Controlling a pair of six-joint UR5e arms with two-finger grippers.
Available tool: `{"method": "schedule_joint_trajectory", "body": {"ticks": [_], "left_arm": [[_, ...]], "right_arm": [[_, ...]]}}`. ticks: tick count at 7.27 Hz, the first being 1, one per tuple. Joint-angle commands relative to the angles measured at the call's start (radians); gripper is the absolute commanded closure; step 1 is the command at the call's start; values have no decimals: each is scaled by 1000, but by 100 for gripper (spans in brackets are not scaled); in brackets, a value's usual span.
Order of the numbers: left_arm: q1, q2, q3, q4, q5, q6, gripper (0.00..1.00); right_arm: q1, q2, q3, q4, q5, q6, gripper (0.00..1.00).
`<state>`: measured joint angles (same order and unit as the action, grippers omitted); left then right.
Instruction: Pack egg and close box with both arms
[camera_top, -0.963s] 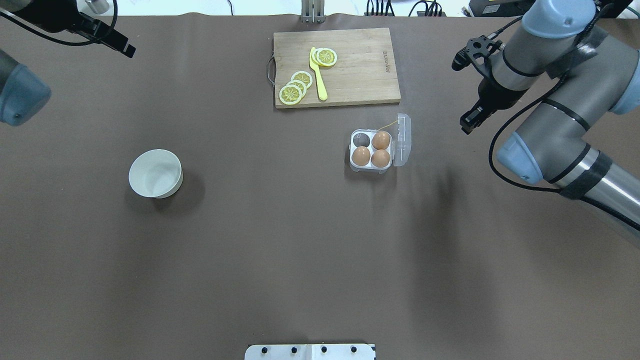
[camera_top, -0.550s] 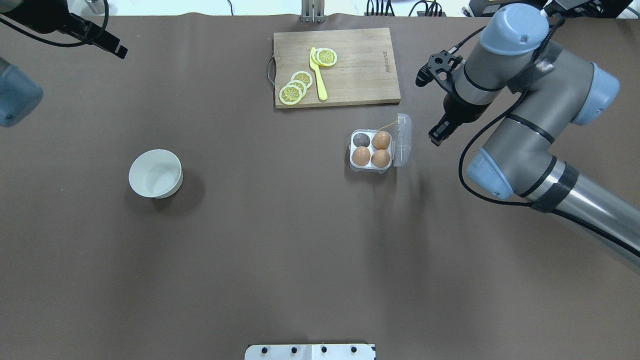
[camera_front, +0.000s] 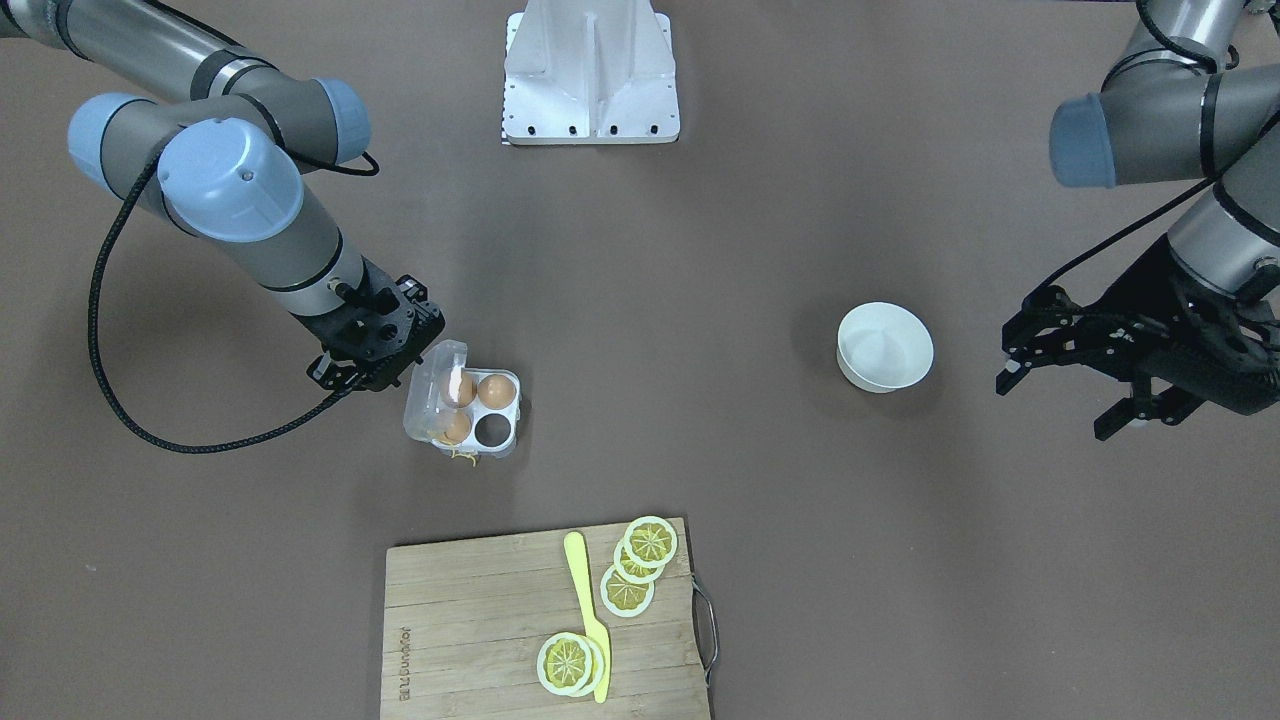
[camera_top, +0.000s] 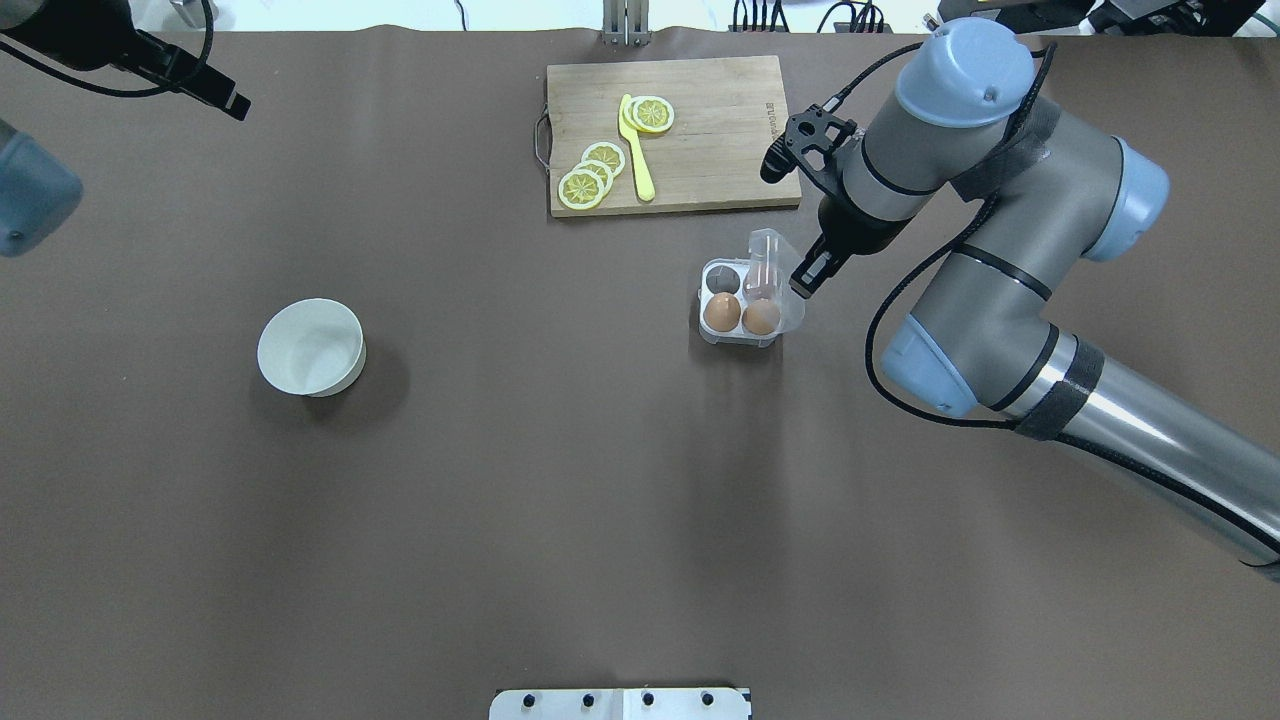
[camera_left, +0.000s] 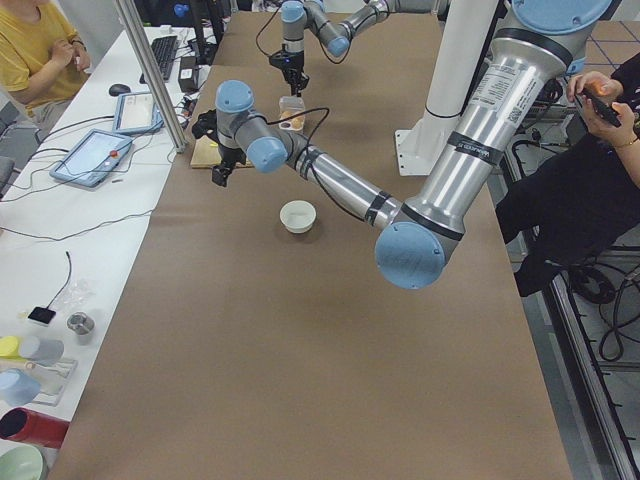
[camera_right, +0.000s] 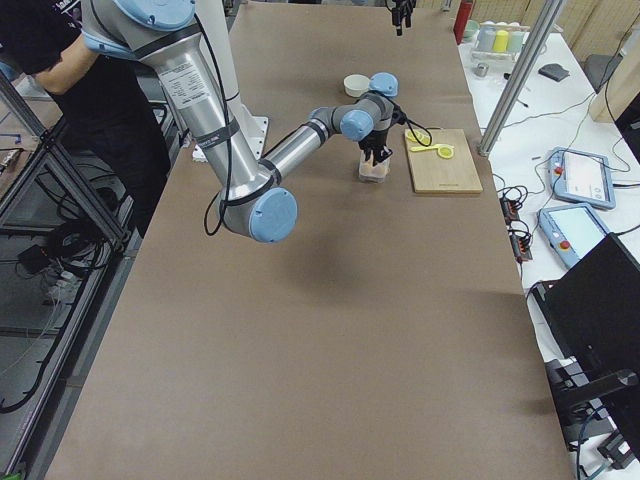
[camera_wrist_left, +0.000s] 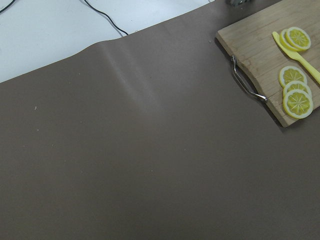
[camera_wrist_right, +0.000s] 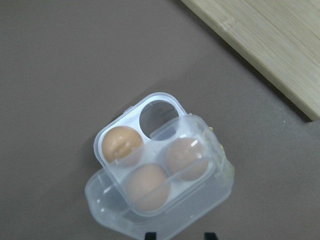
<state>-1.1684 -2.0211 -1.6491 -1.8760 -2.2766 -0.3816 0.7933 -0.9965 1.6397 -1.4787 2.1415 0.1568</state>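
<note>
RIGHT ARM STARTS THE CLOSE: The right arm's end effector (camera_top: 808, 272) had swung in from the side to the box (camera_top: 735, 340) on the brown worktop (camera_top: 560, 480). The clear hinged lid (camera_top: 765, 262), which a second before stood nearly upright beside the cells, now stood tilted up over the two cells nearest its hinge. Through the right wrist camera we saw the two black fingertips (camera_wrist_right: 150, 236) set apart at the lid's outer edge and clamped on nothing. We could not tell whether they touched the plastic.

Three brown eggs (camera_wrist_right: 122, 145) sat in the box and the fourth cell (camera_wrist_right: 157, 114) showed bare. We could not say which of the three was the egg the task named. A yellow string (camera_front: 462, 455) trailed at the box's edge on the cutting board's (camera_top: 700, 150) side.

The left arm's end effector (camera_front: 1060, 400) hung well apart from the box, out past the white bowl (camera_front: 885, 347). Its fingers were spread and held nothing.

We judged that the packing was over and the closing had begun, with the lid about halfway through its swing. It still had to be brought down and pressed shut. The light box looked likely to slide or tip under a push from one side, so we expected the left arm would be needed to steady it.
</note>
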Motion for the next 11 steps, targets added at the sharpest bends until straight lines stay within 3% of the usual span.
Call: {"method": "schedule_joint_trajectory", "body": {"ticks": [1, 3, 6, 8, 11], "left_arm": [[-5, 10, -1, 0, 0, 7, 2], [-84, 89, 6, 15, -51, 96, 2], [-223, 191, 24, 152, -73, 266, 1], [-260, 261, 45, 155, -78, 296, 1], [-272, 326, 52, 153, -86, 297, 1]], "right_arm": [[16, 6, 8, 32, 0, 4, 0], [177, -104, 6, 47, 0, 3, 0], [405, -200, -18, 55, 38, 3, 0], [536, -186, -121, -67, 52, -10, 0], [699, -249, -305, -75, 195, -25, 0]]}}
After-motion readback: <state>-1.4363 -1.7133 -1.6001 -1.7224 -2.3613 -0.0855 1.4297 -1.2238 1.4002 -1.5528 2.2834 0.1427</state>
